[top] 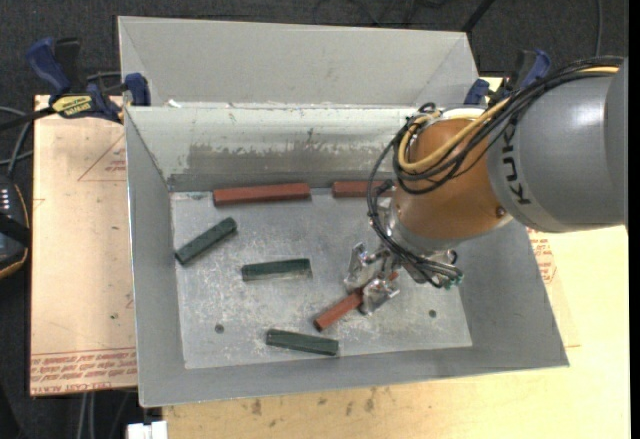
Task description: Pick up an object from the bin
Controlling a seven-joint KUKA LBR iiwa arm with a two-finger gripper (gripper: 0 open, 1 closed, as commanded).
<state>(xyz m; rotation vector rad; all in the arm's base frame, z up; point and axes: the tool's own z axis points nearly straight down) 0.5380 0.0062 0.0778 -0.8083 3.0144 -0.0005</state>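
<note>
My gripper (368,285) hangs low over the right middle of the bin floor, just under the orange wrist cover. Its fingertips are at the upper right end of a short red-brown bar (336,313) that lies slanted on the floor; whether they grip the bar I cannot make out. A dark green bar (302,342) lies just below and to the left of the red-brown one, near the front wall. Another dark green bar (276,270) rests flat to the left of the gripper.
A long red-brown bar (261,194) and a shorter one (350,189) lie along the back wall. A third dark green bar (205,240) sits tilted at the left. The arm and its cables cover the bin's right side.
</note>
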